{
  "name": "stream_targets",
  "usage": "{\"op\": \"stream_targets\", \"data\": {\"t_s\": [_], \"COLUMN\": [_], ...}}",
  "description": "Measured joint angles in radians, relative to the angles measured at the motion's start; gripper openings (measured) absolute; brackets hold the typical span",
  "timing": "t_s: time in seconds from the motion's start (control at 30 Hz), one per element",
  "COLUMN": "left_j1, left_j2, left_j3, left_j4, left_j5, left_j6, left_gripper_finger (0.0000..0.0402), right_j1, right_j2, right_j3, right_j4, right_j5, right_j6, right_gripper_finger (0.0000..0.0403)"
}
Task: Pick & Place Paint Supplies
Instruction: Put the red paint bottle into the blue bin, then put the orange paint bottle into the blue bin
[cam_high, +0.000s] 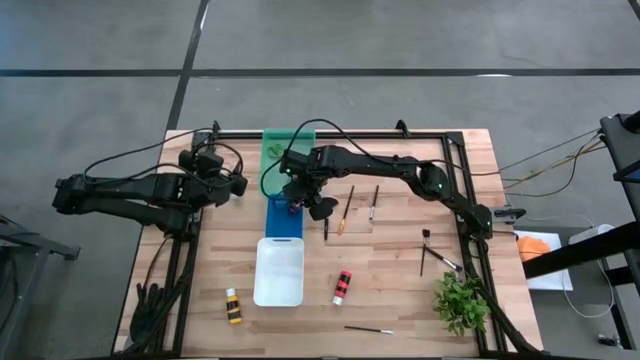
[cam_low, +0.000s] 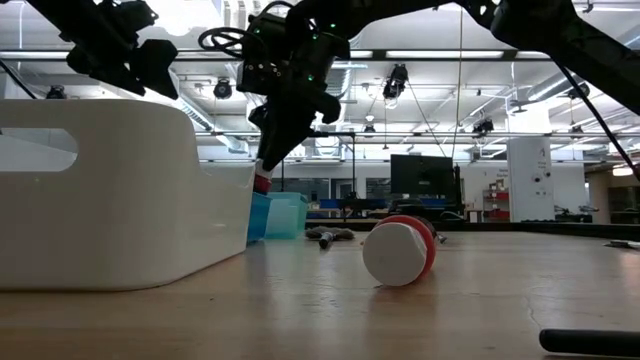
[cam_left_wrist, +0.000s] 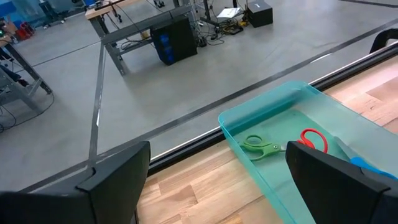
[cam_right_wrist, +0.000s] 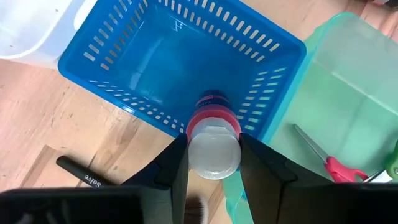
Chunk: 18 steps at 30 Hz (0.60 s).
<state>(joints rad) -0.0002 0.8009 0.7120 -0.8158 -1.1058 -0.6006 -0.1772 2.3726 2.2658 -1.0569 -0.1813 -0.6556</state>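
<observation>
My right gripper (cam_high: 296, 205) hangs over the blue slotted tray (cam_high: 285, 222) and is shut on a small paint bottle (cam_right_wrist: 213, 124) with a white cap and a red band. In the low view the bottle's red band (cam_low: 262, 183) shows just above the tray's rim. My left gripper (cam_high: 240, 185) waits open at the table's left, above the wood. A red-banded bottle (cam_high: 342, 287) and a yellow-banded bottle (cam_high: 233, 305) lie on their sides on the table. Several thin brushes (cam_high: 348, 210) lie flat on the wood. Green scissors (cam_left_wrist: 261, 146) and red scissors (cam_left_wrist: 314, 140) lie in the green tray (cam_high: 285, 150). My right gripper pinches the bottle at its cap end between the two fingers, which lie on opposite sides of the white cap (cam_right_wrist: 194, 152) and the red band. The fingers come from above, slanting steeply down. The bottle hangs cap up, its dark lower end (cam_right_wrist: 211, 99) pointing into the blue tray.
A white tray (cam_high: 279, 270) stands just on the near side of the blue one. A leafy green plant (cam_high: 460, 303) sits at the near right corner. A black frame (cam_high: 455, 180) runs round the table's edges.
</observation>
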Motion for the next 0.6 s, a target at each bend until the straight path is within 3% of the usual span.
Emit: {"op": "stream_targets", "data": {"t_s": [0.23,0.6], "left_j1": [0.0,0.0], "left_j2": [0.0,0.0], "left_j3": [0.0,0.0], "left_j4": [0.004,0.004], "left_j5": [0.0,0.0], "left_j6": [0.002,0.005], "left_gripper_finger": [0.0382,0.0382], "right_j1": [0.0,0.0], "right_j2": [0.0,-0.009], "right_j3": [0.0,0.0], "right_j4": [0.017,0.029], "right_j5": [0.0,-0.001], "right_j6": [0.012,0.024], "right_gripper_finger": [0.0184,0.0194]}}
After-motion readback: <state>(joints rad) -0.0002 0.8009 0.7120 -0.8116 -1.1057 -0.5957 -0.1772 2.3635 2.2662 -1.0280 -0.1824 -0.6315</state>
